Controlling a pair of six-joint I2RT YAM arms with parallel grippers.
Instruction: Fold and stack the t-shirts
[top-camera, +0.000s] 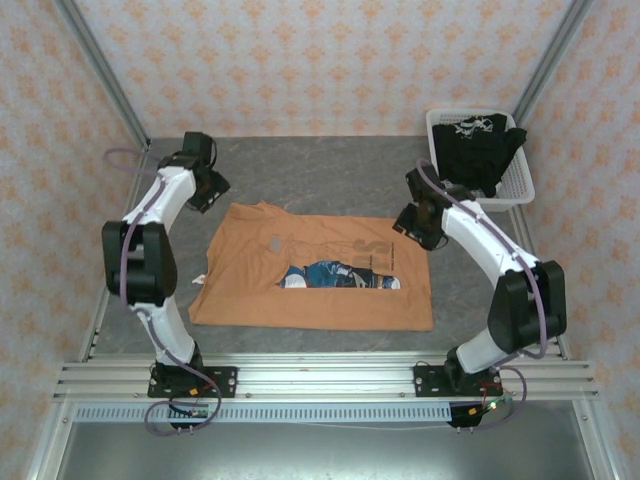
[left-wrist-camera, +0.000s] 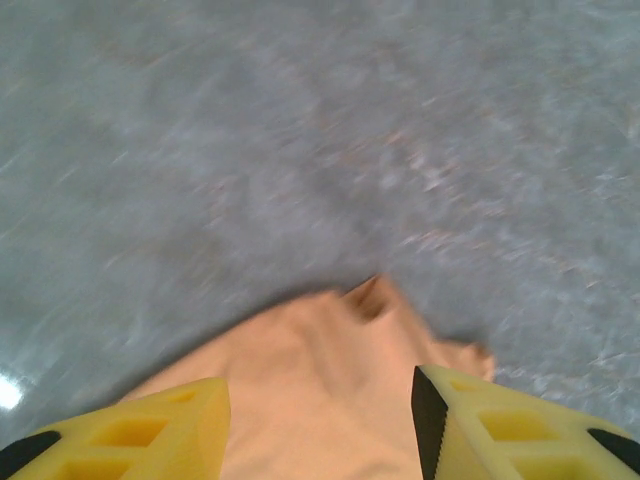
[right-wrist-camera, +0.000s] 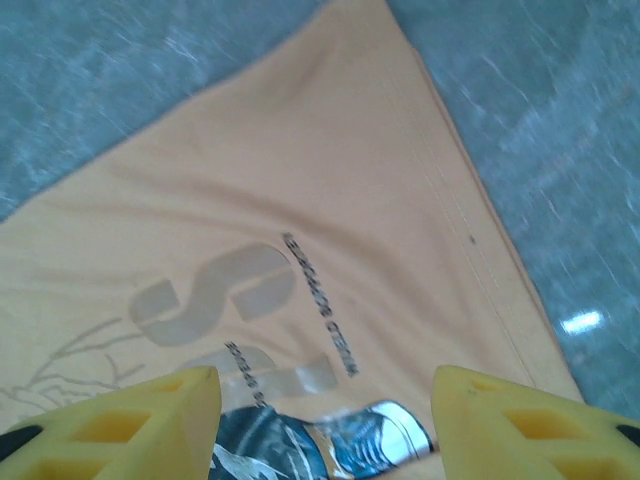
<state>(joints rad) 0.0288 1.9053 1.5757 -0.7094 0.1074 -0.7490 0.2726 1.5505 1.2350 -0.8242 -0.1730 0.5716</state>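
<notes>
Bright, even light (left wrist view motion-blurred), faint table (right-wrist-camera: 580, 322) glare.

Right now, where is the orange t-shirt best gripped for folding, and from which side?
Probably pinch the orange t-shirt at its two far corners, coming down from above. It lies flat, so only edges offer a pinch: the left corner juts up ahead of the open left hand, and the hemmed right corner lies ahead of the open right hand.

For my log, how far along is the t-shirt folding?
Done: the orange t-shirt lies flat, a layer folded over part of its print. In hand: the left tool and right tool hover open near its far corners, gripping nothing. Left: finish that fold, then fold the black t-shirt in the white basket and stack both.
</notes>
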